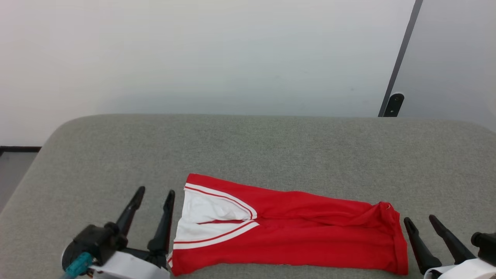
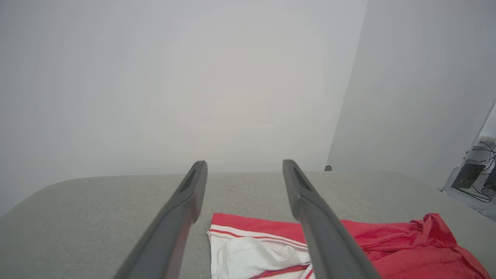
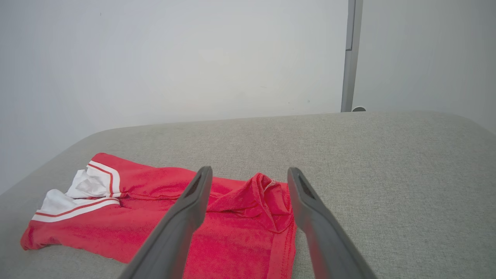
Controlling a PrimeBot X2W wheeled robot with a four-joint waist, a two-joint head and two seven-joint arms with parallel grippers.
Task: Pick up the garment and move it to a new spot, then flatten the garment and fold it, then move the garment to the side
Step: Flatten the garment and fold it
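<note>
Grey fabric table (image 1: pixel 248 147), white wall behind. L gripper (image 1: pixel 155 190) and R gripper (image 1: pixel 419 219) both wide open, holding nothing, raised above near edge. Red shirt (image 1: pixel 302 232) lies folded flat btwn them, white-sleeve end just beside L gripper.

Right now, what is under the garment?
The garment lies folded on the grey fabric-covered surface, which shows around it. Whatever sits directly beneath it or between its layers is covered.
</note>
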